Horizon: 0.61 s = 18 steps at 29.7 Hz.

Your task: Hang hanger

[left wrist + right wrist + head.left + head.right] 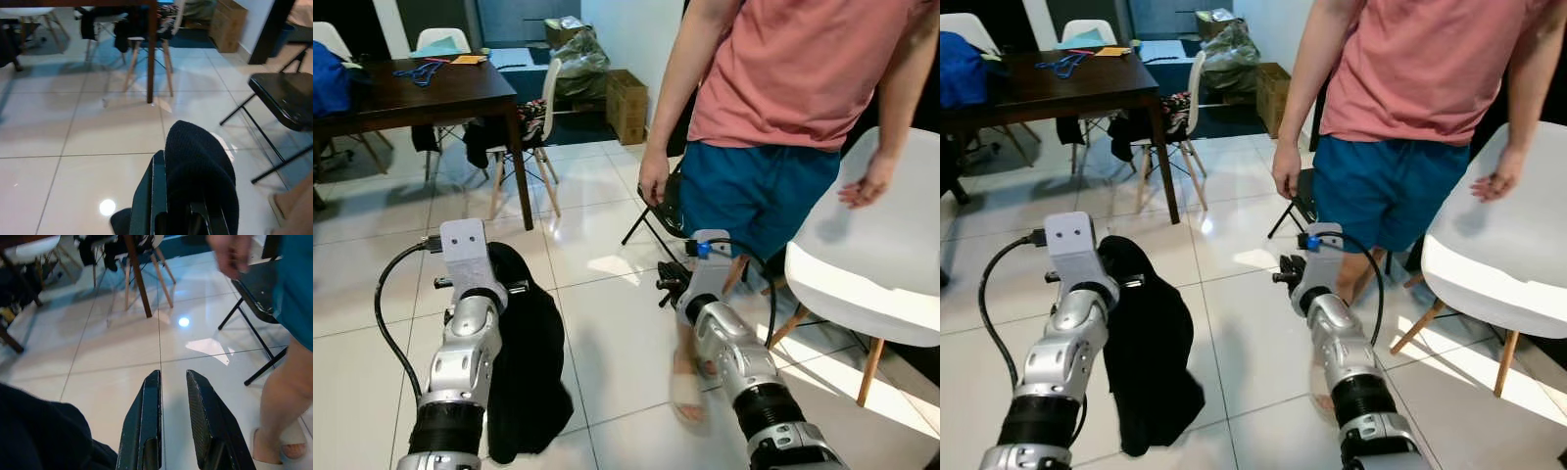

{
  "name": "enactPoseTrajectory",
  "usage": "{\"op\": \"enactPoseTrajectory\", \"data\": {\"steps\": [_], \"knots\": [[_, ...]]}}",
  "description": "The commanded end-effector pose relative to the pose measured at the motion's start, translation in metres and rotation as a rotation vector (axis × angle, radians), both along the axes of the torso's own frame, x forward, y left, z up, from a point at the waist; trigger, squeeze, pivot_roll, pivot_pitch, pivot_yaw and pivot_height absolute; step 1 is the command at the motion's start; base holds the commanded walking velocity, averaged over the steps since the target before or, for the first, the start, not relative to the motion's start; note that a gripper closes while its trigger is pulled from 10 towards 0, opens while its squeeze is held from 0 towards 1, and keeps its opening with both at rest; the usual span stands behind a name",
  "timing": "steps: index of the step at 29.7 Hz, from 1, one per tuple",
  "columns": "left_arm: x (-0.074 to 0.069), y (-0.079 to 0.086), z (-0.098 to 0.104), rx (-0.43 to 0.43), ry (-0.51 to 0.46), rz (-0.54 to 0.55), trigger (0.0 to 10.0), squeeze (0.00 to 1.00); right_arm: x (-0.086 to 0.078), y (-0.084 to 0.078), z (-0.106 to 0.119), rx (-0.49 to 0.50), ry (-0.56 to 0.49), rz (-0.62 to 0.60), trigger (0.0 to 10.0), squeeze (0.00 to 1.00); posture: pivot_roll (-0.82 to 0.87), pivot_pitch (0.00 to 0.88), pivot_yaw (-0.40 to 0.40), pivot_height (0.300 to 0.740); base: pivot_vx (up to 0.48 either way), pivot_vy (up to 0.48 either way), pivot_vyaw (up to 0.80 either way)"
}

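A black garment [529, 362] hangs from my left gripper [178, 196] and reaches down to just above the tiled floor. Its cloth is draped over the black fingers [149, 196], which are closed under it; whether a hanger is inside cannot be made out. My right gripper [173, 382] is held out at the same height to the right, open, with bare floor between its fingers. A person [783, 98] in a pink shirt and blue shorts stands just beyond the right gripper, one hand [653, 181] hanging down.
A white shell chair [871, 255] stands at the right, with the person's other hand over it. A black folding chair [288, 98] is behind the person's legs. At the far left stands a dark wooden table [421, 93] with chairs around it; a cardboard box [628, 103] sits by the wall.
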<state>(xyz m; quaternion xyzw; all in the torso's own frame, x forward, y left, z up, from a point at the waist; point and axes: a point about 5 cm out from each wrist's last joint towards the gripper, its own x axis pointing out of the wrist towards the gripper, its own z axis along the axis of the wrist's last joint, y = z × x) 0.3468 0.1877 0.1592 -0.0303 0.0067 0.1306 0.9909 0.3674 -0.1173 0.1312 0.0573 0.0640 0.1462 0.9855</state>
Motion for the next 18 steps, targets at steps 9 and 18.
{"op": "enactPoseTrajectory", "data": {"steps": [9,18], "knots": [[-0.002,0.005,0.008,0.034,-0.047,-0.005,10.0,0.0,-0.01,0.0,-0.015,-0.009,0.021,0.036,10.0,0.0,0.04,0.043,-0.048,0.74,0.128,0.0,0.0],[-0.01,0.001,0.001,-0.022,-0.038,0.004,10.0,0.0,-0.007,0.006,-0.013,-0.022,0.002,0.064,10.0,0.0,0.03,0.046,-0.052,0.74,0.378,0.0,0.0]]}}
